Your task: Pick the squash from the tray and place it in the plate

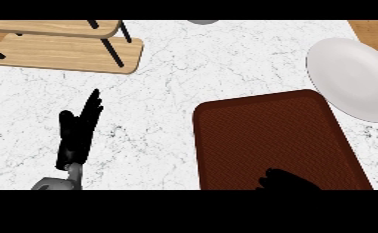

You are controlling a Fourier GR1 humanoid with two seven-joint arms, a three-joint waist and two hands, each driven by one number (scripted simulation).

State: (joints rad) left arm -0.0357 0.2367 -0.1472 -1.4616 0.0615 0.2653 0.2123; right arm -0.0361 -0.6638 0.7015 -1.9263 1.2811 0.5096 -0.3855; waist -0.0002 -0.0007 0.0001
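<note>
Right black hand low over the dark-red rectangular tray, near edge; finger state cannot be told. Squash not visible. Left black hand rests released, fingers straight. White round plate lies beyond the tray.

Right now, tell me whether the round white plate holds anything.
Empty. The round white plate shows only bare white surface, though its right side runs out of view. No squash shows on it.

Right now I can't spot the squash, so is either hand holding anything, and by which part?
Cannot be told. The left hand is open and holds nothing; the right hand shows only partly, low over the tray.
</note>
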